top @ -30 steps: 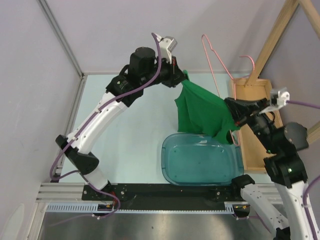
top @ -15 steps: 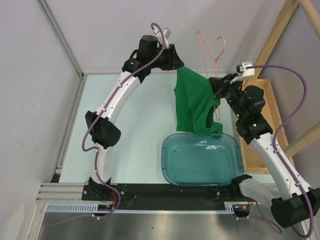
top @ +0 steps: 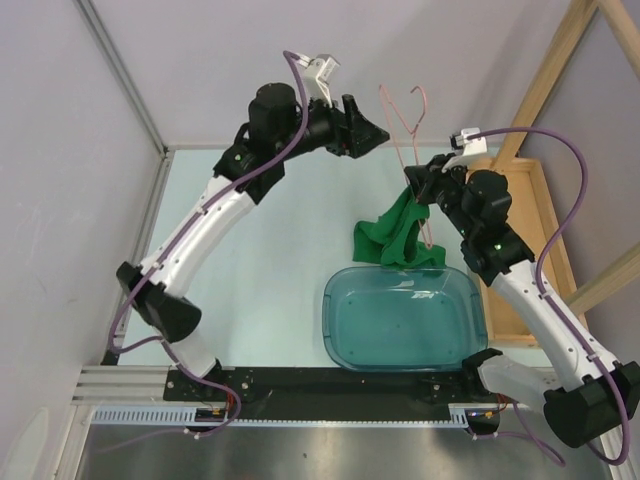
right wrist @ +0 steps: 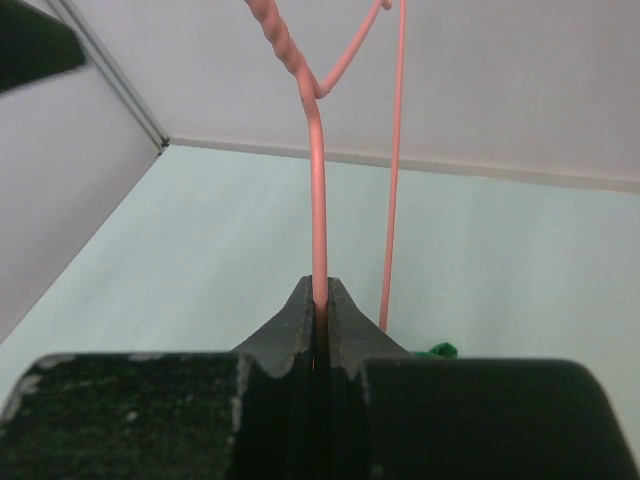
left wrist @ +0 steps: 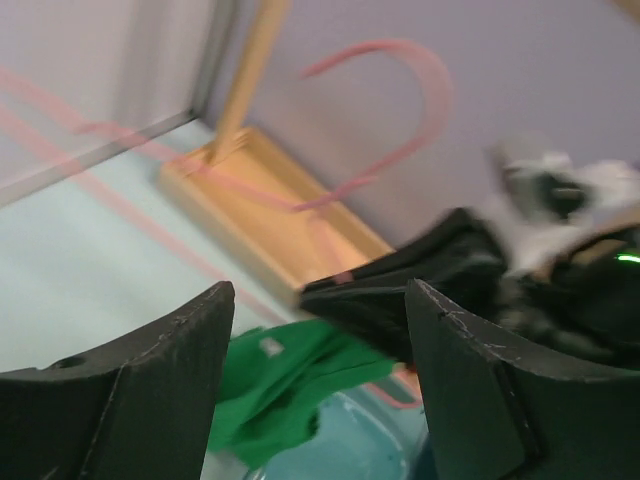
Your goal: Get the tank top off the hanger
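Note:
The pale pink wire hanger (top: 404,118) stands hook-up in the air, and my right gripper (top: 413,184) is shut on its wire (right wrist: 318,200). From just below that gripper the bright green tank top (top: 396,238) sags in a bunched heap down to the far rim of the teal tub (top: 400,320). Whether a strap still loops the hanger I cannot tell. My left gripper (top: 380,135) hangs open and empty, up and left of the hanger. In its wrist view the tank top (left wrist: 280,385) lies well below the open left gripper (left wrist: 320,300).
A wooden tray (top: 515,250) with an upright wooden frame (top: 545,70) stands at the right, close behind my right arm. Grey walls close in the left and back. Purple cables loop off both arms.
My left gripper opened and let go of the tank top. The cloth, stretched wide before, dropped into a heap by the tub's far rim. The hanger shifted slightly left.

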Robot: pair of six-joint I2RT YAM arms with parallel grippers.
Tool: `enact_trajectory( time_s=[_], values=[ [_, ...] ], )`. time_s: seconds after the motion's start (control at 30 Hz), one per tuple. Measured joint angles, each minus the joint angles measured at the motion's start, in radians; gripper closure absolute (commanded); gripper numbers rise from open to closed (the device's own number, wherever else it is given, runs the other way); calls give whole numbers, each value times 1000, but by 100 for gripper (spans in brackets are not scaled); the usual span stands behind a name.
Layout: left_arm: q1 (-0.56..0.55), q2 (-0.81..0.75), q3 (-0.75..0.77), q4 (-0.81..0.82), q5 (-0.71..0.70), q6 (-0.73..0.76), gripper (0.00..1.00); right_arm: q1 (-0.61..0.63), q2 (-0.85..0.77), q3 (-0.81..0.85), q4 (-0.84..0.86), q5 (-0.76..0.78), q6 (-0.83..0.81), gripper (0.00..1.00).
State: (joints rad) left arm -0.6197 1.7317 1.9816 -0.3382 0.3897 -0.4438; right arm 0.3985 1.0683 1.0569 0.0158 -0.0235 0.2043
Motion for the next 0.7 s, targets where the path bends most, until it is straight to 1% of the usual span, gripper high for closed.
enact_trajectory(
  time_s=[0.07, 0.1, 0.17, 0.3, 0.37, 0.4, 0.57, 0.7],
  values=[
    [-45, -48, -40, 77, 13, -16, 29, 9, 0, 0, -10, 0, 1, 100],
    [-68, -59, -43, 107, 15, -24, 33, 13, 0, 0, -11, 0, 2, 100],
    [-106, -62, -43, 161, 14, -37, 37, 17, -2, 0, -11, 0, 5, 100],
    [-125, -60, -82, 208, -2, -62, 41, 19, -10, 0, -11, -2, 15, 100],
    [-124, -59, -123, 219, -24, -71, 41, 19, -14, 0, -11, -3, 24, 100],
    [-124, -55, -135, 219, -34, -72, 39, 20, -15, 0, -11, -3, 28, 100],
    [-129, -24, -155, 225, -53, -77, 34, 23, -15, 0, -11, -10, 40, 100],
    [-131, 5, -154, 250, -55, -92, 36, 27, -16, 0, -11, -15, 47, 100]
  ],
)
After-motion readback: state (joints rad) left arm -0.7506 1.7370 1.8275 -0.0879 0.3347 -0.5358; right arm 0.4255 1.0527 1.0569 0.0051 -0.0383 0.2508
